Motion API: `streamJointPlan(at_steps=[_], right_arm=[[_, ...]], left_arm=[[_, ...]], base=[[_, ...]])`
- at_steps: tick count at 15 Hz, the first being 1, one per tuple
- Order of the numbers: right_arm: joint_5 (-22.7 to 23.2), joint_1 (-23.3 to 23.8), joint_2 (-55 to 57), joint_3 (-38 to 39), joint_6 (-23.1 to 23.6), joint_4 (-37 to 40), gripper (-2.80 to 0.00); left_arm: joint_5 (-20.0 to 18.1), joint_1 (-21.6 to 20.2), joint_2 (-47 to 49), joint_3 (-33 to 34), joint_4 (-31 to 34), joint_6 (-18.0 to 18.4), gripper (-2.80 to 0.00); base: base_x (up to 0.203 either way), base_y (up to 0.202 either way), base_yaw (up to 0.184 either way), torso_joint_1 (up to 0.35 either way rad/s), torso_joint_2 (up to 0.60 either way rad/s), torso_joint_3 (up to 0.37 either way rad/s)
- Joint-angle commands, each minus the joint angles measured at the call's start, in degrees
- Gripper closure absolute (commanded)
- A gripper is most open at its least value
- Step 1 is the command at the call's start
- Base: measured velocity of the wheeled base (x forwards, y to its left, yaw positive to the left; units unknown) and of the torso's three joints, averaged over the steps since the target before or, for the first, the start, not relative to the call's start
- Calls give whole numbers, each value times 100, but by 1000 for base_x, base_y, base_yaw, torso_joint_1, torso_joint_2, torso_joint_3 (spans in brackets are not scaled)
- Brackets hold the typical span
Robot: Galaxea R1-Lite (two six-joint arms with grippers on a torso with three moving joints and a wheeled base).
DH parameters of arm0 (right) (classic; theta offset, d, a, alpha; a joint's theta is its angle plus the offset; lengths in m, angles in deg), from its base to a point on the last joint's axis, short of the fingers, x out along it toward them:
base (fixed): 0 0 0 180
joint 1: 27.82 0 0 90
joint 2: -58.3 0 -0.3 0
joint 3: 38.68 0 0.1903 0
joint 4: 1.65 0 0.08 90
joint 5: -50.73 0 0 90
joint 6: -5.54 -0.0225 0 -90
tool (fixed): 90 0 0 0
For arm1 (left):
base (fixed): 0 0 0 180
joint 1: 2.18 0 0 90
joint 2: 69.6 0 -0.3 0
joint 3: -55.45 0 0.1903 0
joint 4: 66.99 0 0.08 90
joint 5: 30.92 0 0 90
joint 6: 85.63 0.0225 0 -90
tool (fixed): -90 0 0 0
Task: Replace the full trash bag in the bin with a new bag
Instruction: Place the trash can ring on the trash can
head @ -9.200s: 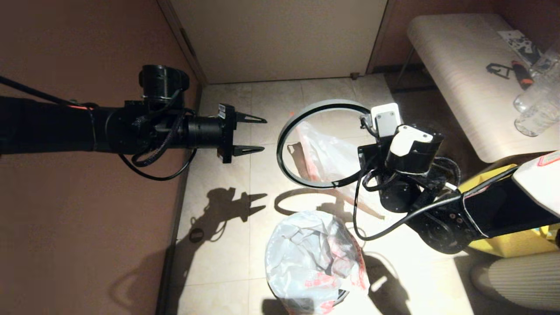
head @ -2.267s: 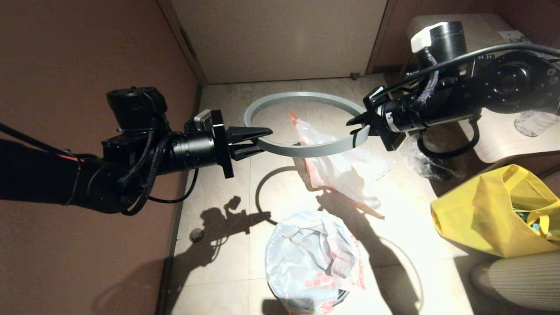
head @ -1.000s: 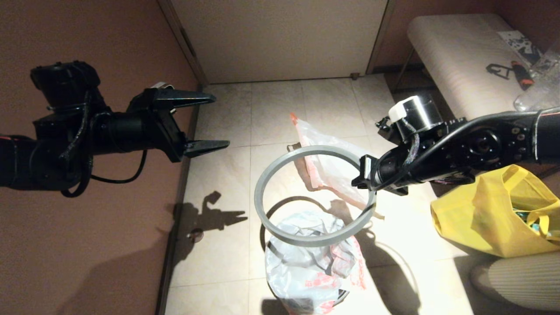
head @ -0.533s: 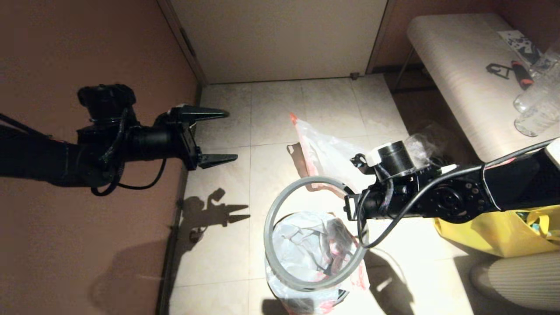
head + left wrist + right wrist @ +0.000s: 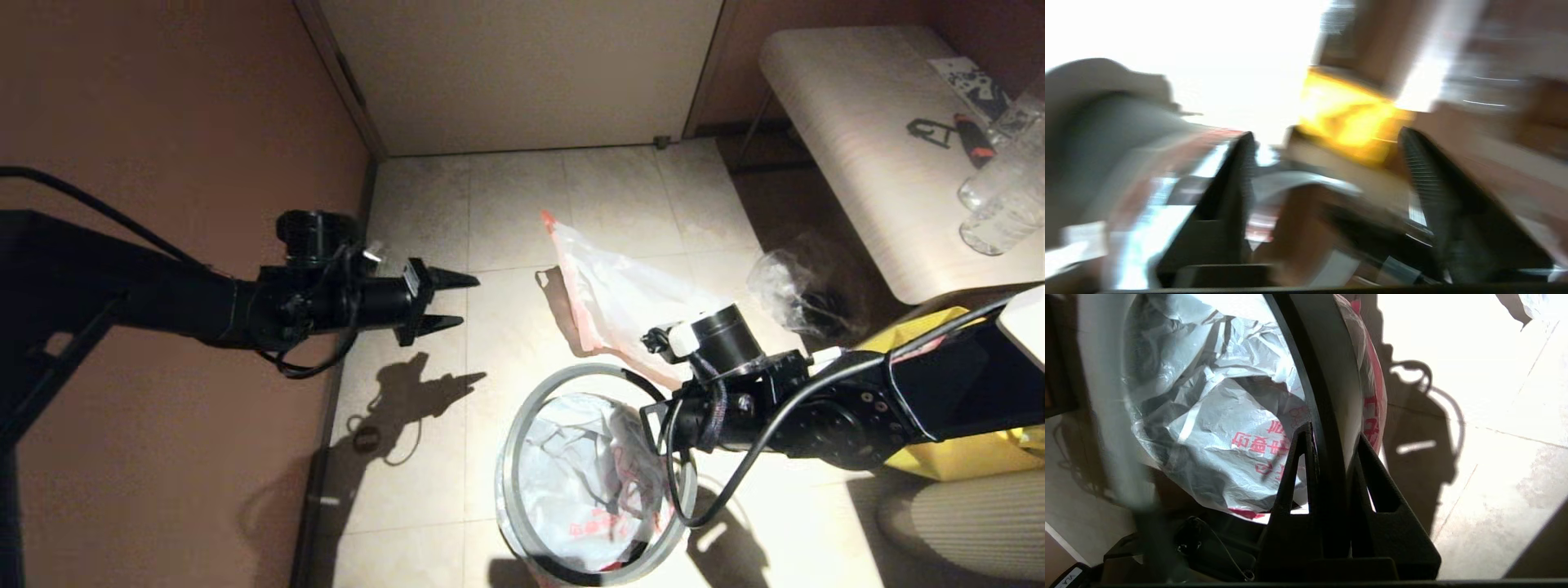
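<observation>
Hoop [image 5: 522, 433] clamped in right end effector [image 5: 1331, 437]

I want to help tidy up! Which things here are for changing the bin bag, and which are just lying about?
For the job:
- new bag, white with red characters, lining the bin
- grey hoop, pinched by the right end effector
- full trash bag, on the floor
- left end effector, holding nothing

Just lying about:
- yellow tote bag
- clear bag with dark contents
- bench
</observation>
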Motion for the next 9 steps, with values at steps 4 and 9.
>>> streamJointPlan(at_steps=[4,9], right_arm=[[-1,-329,231,287,47,-441,0],[-358,-355,830,289,391,-977,0]], left_arm=[[-801,-97,845,404,-1104,295,0],[-749,-279,1004,649,-1994,266,0]], base=[[0,0,0,0,0,0],[0,0,0,0,0,0]])
